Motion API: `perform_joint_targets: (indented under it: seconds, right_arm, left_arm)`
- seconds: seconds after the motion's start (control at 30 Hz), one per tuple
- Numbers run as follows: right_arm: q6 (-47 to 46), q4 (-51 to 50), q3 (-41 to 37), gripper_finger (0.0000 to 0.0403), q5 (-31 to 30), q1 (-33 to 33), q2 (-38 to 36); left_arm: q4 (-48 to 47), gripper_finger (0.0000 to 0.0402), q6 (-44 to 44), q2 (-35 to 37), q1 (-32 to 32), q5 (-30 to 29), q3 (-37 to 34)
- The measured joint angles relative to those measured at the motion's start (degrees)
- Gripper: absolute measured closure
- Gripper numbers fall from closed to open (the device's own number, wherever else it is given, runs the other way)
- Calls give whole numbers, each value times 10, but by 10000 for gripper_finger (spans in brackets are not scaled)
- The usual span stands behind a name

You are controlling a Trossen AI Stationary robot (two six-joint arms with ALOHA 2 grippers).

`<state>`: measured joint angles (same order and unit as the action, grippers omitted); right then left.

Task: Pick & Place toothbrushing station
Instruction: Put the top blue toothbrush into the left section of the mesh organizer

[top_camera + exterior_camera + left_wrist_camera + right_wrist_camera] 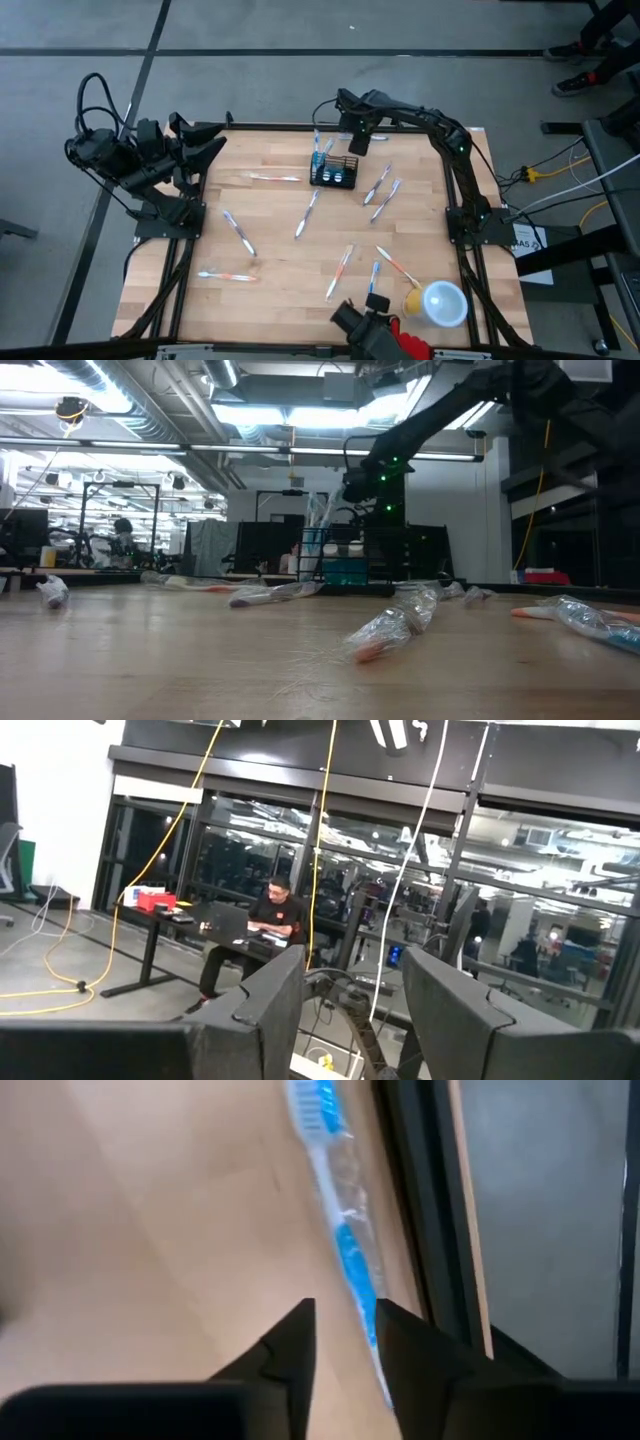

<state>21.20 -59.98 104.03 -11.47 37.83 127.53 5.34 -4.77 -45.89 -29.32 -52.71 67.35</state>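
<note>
The black mesh holder stands on the wooden table near its far edge, with some blue-and-white items in it; it also shows in the low view. My right gripper hangs just beyond it, part open and empty above a wrapped blue-and-white toothbrush. Other brushes show at the holder's far left side and rising above the holder in the low view. My left gripper is open and empty, raised over the table's far left corner, and its fingers point into the room. My right gripper is over the toothbrush, with nothing between its two fingers. The brush lies flat below the fingertips, across the way they point. It lies on the table by the far edge. Whether its far end touches the holder, I cannot tell.
Several wrapped toothbrushes lie loose on the table, among them ones at the left, the middle and right of the holder. A yellow cup with a pale lid stands at the near right. A black-and-red object sits at the near edge.
</note>
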Motion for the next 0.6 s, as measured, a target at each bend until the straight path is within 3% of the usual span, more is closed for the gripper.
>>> perform_joint_targets:
  seconds: [0.2,0.6]
  right_arm:
    - [-15,0,0,261,21,32,11]
    - [-22,23,-27,273,58,43,12]
  left_arm:
    - [8,235,6,0,0,-6,0]
    - [9,235,13,0,0,-14,0]
